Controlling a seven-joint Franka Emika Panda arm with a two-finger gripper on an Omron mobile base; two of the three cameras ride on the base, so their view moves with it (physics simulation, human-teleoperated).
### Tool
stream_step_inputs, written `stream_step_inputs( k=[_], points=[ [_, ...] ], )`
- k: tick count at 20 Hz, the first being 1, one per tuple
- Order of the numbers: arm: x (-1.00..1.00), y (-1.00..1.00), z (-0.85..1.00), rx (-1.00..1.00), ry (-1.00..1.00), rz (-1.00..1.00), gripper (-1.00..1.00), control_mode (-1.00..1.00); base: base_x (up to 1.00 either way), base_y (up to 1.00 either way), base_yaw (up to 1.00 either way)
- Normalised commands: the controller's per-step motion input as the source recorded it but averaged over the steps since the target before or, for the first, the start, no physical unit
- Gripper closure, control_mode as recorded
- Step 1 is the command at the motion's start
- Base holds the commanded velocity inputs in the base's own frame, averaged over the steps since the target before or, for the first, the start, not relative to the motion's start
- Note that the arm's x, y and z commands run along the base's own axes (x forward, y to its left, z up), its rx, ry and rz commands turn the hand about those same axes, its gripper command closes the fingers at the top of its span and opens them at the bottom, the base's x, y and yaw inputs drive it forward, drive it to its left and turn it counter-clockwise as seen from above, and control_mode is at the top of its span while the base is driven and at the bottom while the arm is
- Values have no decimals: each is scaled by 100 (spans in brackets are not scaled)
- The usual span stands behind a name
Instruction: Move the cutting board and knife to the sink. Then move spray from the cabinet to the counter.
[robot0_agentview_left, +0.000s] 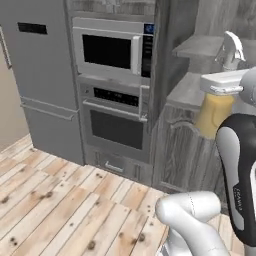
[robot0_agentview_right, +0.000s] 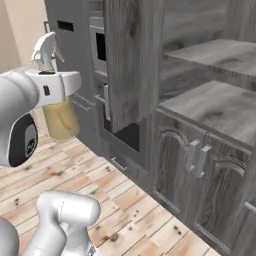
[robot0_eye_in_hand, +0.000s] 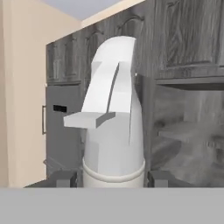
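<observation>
Spray upright between jaws, clamped at its neck

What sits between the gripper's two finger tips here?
The spray bottle: in the hand view its whitish neck sits between both finger tips, held by the gripper.

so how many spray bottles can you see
1: the spray sits in the gripper, raised above the floor in front of the open cabinet. Others could be hidden further inside.

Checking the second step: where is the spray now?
The spray hangs in the gripper, out in front of the open cabinet, above the wooden floor.
</observation>
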Motion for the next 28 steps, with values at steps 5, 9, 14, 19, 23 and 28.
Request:
stream_step_inputs(
  k=[5,9,14,19,23,28],
  points=[
    [0,0,0,0,0,0,100,100,-63,-34,75],
    [0,0,0,0,0,0,100,100,-77,-57,67],
    [0,0,0,0,0,0,100,100,-75,-39,72],
    [0,0,0,0,0,0,100,100,-94,-30,66],
    [0,0,0,0,0,0,100,100,-99,11,64],
    [0,0,0,0,0,0,100,100,-61,82,37]
  ],
)
